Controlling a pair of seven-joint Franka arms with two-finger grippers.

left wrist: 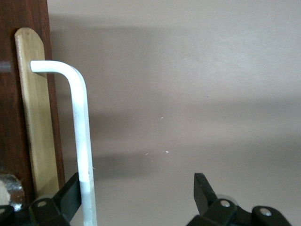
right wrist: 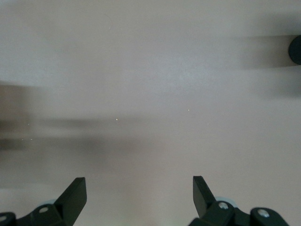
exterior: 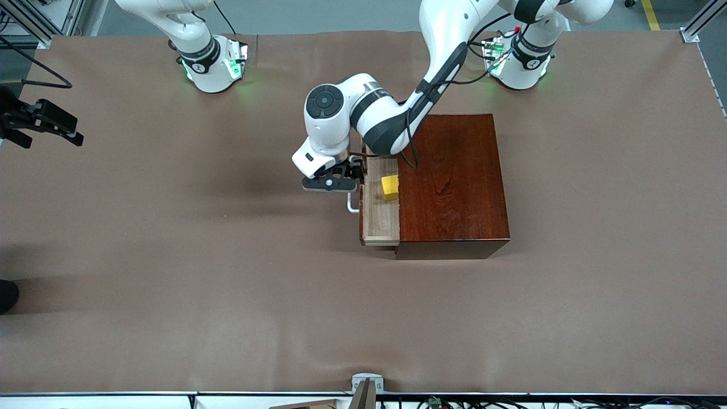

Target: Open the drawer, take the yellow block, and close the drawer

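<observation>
1. Fingers [left wrist: 70, 195] of the left gripper [exterior: 330, 183] stand wide apart, and in the left wrist view you see the white handle [left wrist: 82, 141] running down just inside one of them. You cannot tell if that finger touches the bar.
2. You find this gripper near the middle of the front view, right at the handle [exterior: 352, 203] of the drawer [exterior: 379, 218]. Its arm reaches in from the base at the top right of the frame.
3. You see the drawer pulled part way out of the dark red-brown wooden box [exterior: 451, 182], just right of the middle of the frame. Its light wood floor shows.
4. You spot the yellow block [exterior: 390, 187] lying in the drawer, close to the edge of the box top. Nothing holds it.
5. Look at the right gripper [exterior: 42, 120] at the left edge of the front view, a bit above the middle. It hangs over the bare brown table cover [exterior: 170, 255], well apart from the box, and this arm waits.
6. You see its fingers [right wrist: 75, 195] wide apart in the right wrist view, with nothing between them, only the brown cover [right wrist: 150, 94] below.
7. In the left wrist view, the dark red-brown front [left wrist: 35, 113] of the drawer stands along the left side of the frame, with the handle coming off it near the top.
</observation>
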